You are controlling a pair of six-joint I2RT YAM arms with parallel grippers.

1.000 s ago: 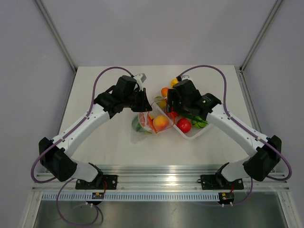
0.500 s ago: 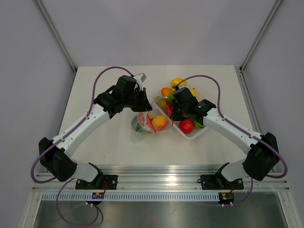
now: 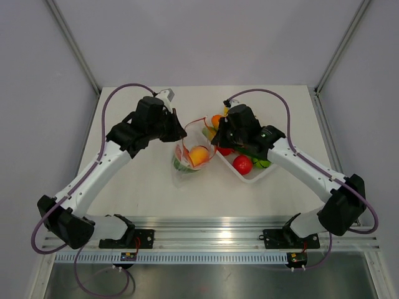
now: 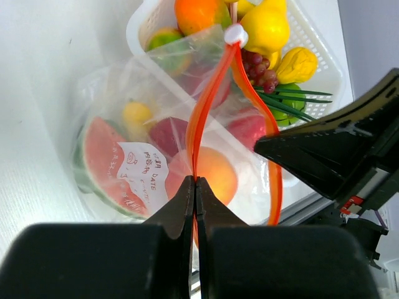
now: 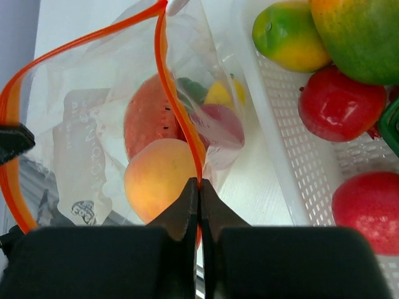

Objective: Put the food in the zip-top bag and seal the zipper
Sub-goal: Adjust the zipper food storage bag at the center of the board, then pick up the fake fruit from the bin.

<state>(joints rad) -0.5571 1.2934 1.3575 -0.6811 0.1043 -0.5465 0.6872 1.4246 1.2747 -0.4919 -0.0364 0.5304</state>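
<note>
The left arm has drawn back leftward since the earlier view and the right arm has closed in, stretching the mouth of the small clear crinkly zip-top bag point(image 3: 185, 163) wide. The left gripper point(image 4: 195, 184) is pressed together on one side of the thin orange-red zipper strip point(image 4: 209, 106); the right gripper point(image 5: 199, 185) pinches the opposite side. A glossy orange-yellow toy peach point(image 5: 159, 177), a watermelon slice point(image 4: 103, 162) and smaller pieces sit inside the bag. Red, green, yellow and orange toy fruits point(image 5: 340, 106) remain in the white perforated rectangular tray point(image 5: 274, 156) alongside. Loading looks partly done; sealing has not begun.

White perforated tray point(image 3: 250, 178) — right of centre on white table point(image 3: 137, 180); grey walls point(image 3: 199, 43) behind.
</note>
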